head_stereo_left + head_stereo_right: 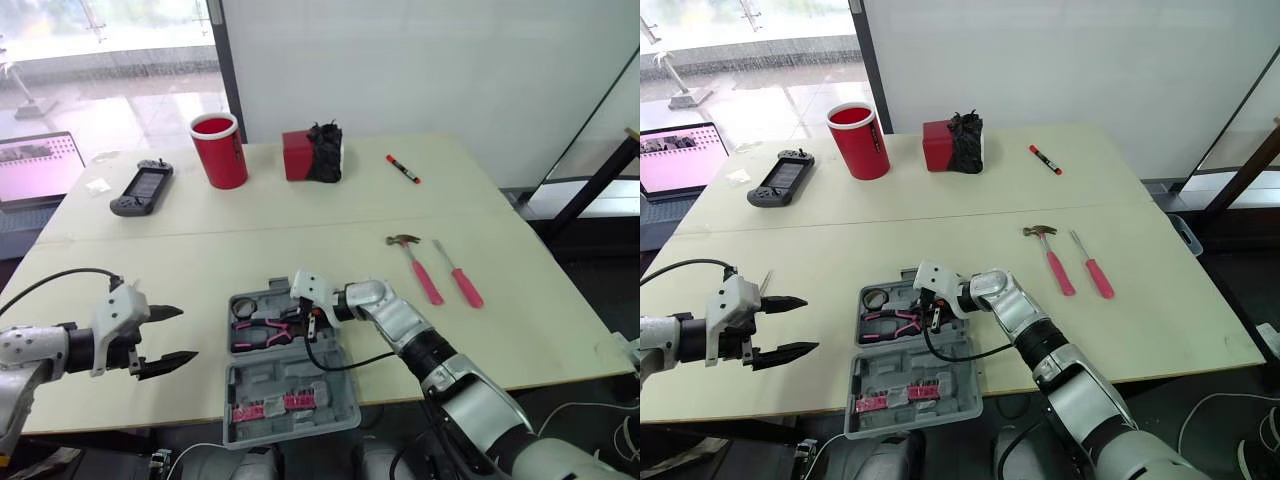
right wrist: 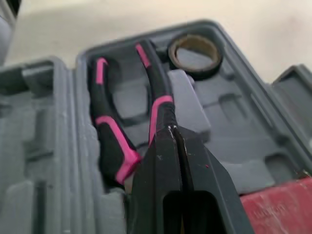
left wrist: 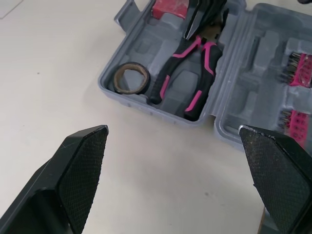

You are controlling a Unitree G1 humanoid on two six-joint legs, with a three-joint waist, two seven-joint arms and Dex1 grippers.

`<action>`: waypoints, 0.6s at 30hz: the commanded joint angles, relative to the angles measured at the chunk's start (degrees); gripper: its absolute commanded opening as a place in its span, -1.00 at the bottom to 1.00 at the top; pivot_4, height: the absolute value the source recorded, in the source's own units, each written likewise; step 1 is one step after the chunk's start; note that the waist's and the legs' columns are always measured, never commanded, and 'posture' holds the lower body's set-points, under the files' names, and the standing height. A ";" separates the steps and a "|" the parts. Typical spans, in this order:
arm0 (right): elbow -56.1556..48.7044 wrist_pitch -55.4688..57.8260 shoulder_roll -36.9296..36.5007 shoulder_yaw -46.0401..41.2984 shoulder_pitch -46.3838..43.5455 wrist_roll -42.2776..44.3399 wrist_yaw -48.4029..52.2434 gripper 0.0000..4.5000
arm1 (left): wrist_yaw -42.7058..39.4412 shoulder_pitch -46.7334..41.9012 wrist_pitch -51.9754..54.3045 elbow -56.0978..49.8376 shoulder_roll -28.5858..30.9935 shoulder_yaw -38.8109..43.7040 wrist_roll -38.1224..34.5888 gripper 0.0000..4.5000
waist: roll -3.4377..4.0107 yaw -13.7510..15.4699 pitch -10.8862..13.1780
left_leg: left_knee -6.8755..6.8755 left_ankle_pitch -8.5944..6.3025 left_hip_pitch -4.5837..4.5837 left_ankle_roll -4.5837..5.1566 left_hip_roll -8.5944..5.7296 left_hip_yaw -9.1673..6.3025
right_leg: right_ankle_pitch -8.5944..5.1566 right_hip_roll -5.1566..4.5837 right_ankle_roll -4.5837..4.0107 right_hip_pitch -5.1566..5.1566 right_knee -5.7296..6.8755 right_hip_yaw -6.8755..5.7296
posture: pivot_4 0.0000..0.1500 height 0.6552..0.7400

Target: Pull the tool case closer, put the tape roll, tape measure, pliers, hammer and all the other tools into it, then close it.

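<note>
The grey tool case (image 1: pixel 290 375) lies open near the table's front edge. In its tray are a black tape roll (image 3: pixel 130 78), black-and-pink pliers (image 3: pixel 187 78) and a red tape measure (image 2: pixel 278 204). My right gripper (image 2: pixel 171 129) is shut with nothing in it, its tips down in the tray by a pliers handle (image 2: pixel 158 105). My left gripper (image 1: pixel 185 333) hovers open over bare table, left of the case. The pink-handled hammer (image 1: pixel 415 262) and a pink-handled screwdriver (image 1: pixel 460 275) lie side by side on the table, right of the case.
Pink bit strips (image 1: pixel 275 405) sit in the case lid. At the back are a red cup (image 1: pixel 219 150), a red box with a black bundle (image 1: pixel 312 154), a red marker (image 1: pixel 403 169) and a game controller (image 1: pixel 142 188). A laptop (image 1: pixel 35 165) stands beyond the left edge.
</note>
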 commanded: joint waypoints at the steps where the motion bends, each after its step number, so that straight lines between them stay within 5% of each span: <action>1: 6.65 2.00 0.91 2.73 0.12 -4.51 -2.37 -0.97 | 0.50 -0.12 -0.97 -0.47 -0.33 -0.28 0.47 1.00 | 0.03 -0.06 -0.04 | -0.01 0.00 0.05 0.00 0.01 0.00 | 0.02 0.01 -0.03 0.02 0.02 0.00 | 1.00 1.00; 8: 6.66 -0.92 0.32 6.00 2.08 -8.21 -1.95 -0.97 | 0.49 0.33 -1.78 0.24 -0.28 -0.32 0.70 1.00 | 0.06 0.01 -0.37 | -0.27 -0.05 1.11 0.03 0.04 0.11 | -0.07 -0.01 -0.09 1.01 -0.11 -0.01 | 1.00 1.00; 12: 2.08 -6.69 1.19 -0.56 1.99 -2.19 -1.76 -0.97 | 2.00 0.02 -1.16 0.97 -1.40 0.30 0.04 1.00 | 0.05 0.05 -0.40 | -0.27 -0.05 1.09 0.03 0.06 0.11 | -0.08 -0.01 -0.09 0.96 -0.10 -0.01 | 1.00 1.00; 18: -7.52 0.66 -2.37 -11.29 1.02 7.70 1.34 -0.97 | 4.87 -2.20 3.29 4.87 -3.40 2.32 -2.75 1.00 | 0.01 0.11 -0.33 | -0.24 -0.04 0.85 0.03 0.06 0.10 | -0.06 -0.01 -0.08 0.73 -0.07 -0.01 | 1.00 1.00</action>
